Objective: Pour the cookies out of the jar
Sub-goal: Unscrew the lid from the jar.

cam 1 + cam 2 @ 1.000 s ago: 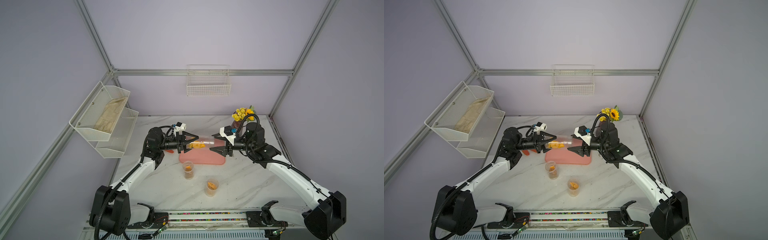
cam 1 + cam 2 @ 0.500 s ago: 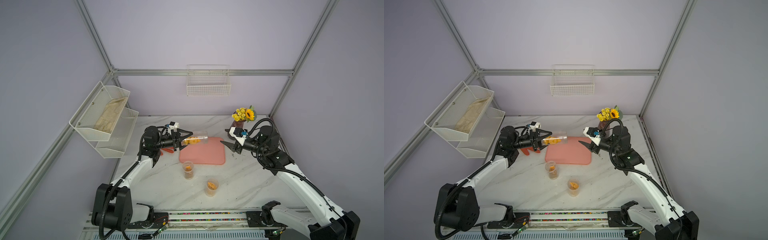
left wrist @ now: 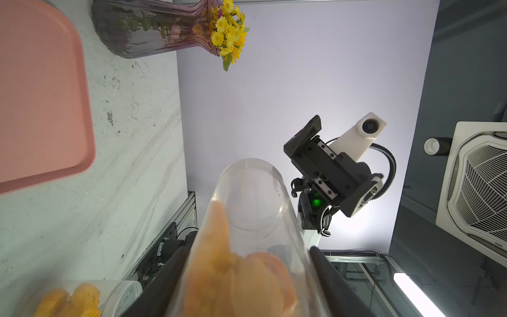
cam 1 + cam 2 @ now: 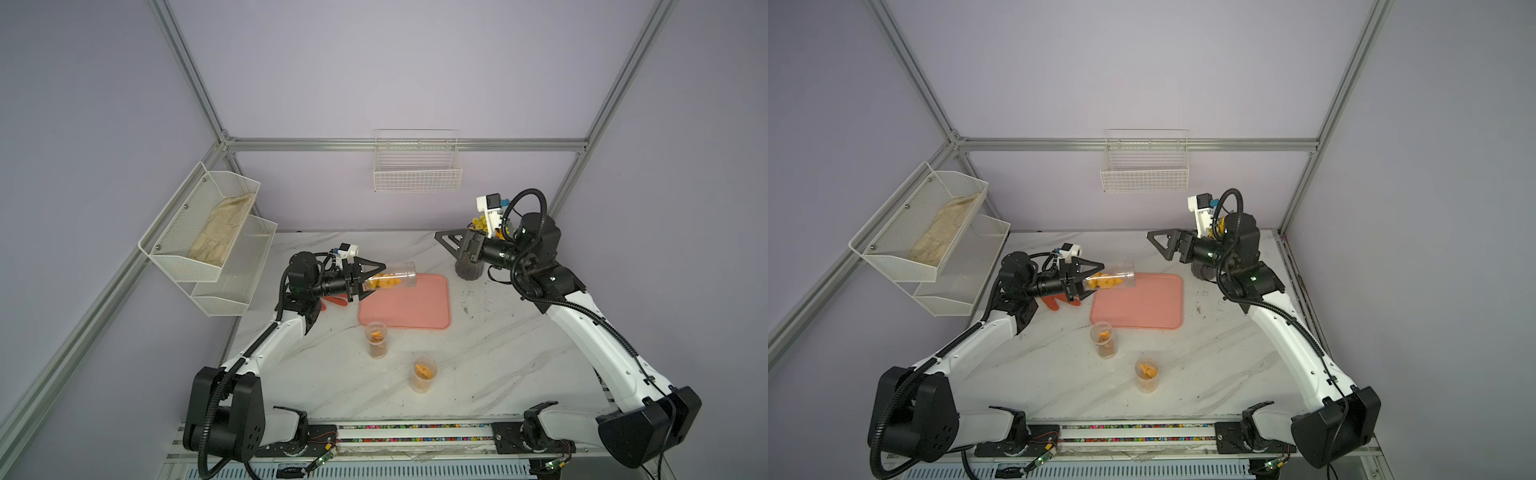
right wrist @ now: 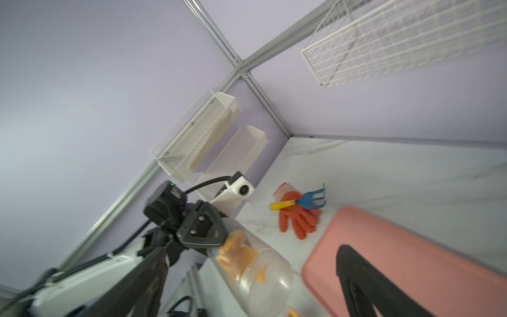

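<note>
**Cookies stay in a jar held level over the tray**

At far left we see a white mesh two-tier rack point(image 4: 232, 266) fixed to the wall, with a beige cloth point(image 4: 220, 232) lying in its upper bin. Next comes the left gripper point(image 4: 379, 277), its jaws clamped on one end of a clear plastic jar point(image 4: 401, 274). The jar is held in the air, nearly level. Its free end is tipped slightly up and sits over the middle of the back edge of a flat pink plastic tray point(image 4: 411, 311). The orange-yellow cookies point(image 4: 382, 282) are inside the jar, heaped at the gripped end.

Below the left wrist, on the white marble-look table point(image 4: 498, 353), lies an orange rubber glove point(image 5: 297, 222). A blue hand rake with a yellow handle point(image 5: 304, 201) rests across it.

In front of the tray a small clear cup point(image 4: 377, 340) stands upright. A second clear cup point(image 4: 424, 375) stands apart from it, nearer the front edge. Each holds orange pieces. On the back wall hangs a white wire basket point(image 4: 417, 166).

Further right, the right gripper point(image 4: 446, 245) hangs in the air well apart from the jar, its jaws spread wide with nothing between them. Just past it, near the back right corner, stands a dark glass vase point(image 3: 153, 30) of small yellow flowers point(image 3: 227, 30).
</note>
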`<state>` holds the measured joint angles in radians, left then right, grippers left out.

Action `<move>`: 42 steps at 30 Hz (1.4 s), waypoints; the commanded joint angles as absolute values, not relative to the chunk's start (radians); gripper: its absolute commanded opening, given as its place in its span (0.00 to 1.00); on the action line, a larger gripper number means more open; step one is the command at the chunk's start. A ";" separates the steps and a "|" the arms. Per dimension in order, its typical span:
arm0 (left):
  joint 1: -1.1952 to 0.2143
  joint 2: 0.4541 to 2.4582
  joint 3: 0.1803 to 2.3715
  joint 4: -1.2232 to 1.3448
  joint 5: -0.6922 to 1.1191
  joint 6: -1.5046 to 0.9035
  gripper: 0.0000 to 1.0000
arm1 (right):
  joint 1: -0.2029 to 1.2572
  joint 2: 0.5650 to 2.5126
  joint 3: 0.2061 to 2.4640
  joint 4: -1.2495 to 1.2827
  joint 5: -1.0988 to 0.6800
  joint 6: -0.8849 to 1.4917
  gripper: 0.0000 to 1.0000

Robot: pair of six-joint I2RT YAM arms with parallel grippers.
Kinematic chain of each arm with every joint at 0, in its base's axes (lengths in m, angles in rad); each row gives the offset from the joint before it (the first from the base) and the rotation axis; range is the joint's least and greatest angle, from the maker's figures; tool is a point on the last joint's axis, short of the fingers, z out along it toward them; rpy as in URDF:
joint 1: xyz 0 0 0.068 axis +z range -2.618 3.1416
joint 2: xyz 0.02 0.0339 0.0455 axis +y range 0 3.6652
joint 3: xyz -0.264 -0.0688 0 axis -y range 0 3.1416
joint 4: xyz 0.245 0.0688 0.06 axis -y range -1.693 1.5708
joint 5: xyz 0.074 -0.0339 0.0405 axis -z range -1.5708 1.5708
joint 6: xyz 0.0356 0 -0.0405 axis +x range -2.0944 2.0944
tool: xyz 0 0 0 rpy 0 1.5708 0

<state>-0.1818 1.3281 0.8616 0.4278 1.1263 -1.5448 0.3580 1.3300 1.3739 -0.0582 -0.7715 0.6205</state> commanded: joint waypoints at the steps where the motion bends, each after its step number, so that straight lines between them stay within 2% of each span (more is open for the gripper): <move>1: -0.187 1.299 0.909 0.470 1.141 -1.542 0.59 | 0.335 1.411 1.442 -0.112 -1.001 0.958 0.97; 6: -0.197 1.299 0.925 0.478 1.148 -1.542 0.58 | 0.334 1.416 1.443 -0.119 -1.063 1.021 0.97; 19: -0.251 1.331 0.971 0.572 1.177 -1.585 0.58 | 0.334 1.339 1.245 -0.098 -1.136 1.017 0.97; 24: -0.274 1.351 0.988 0.609 1.184 -1.605 0.58 | 0.334 1.320 1.189 -0.026 -1.153 1.051 0.97; 28: -0.286 1.368 1.003 0.637 1.186 -1.623 0.58 | 0.334 1.299 1.115 0.145 -1.189 1.179 0.97; 33: -0.296 1.381 1.018 0.647 1.184 -1.630 0.58 | 0.334 1.279 1.103 0.066 -1.184 1.118 0.97; 42: -0.307 1.383 1.015 0.650 1.183 -1.633 0.59 | 0.333 1.259 1.076 0.082 -1.186 1.136 0.97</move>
<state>-0.3012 1.3884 0.9119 0.5877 1.1725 -1.6234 0.3355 1.2827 1.0851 0.0395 -1.1694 1.1114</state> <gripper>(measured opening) 0.615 0.974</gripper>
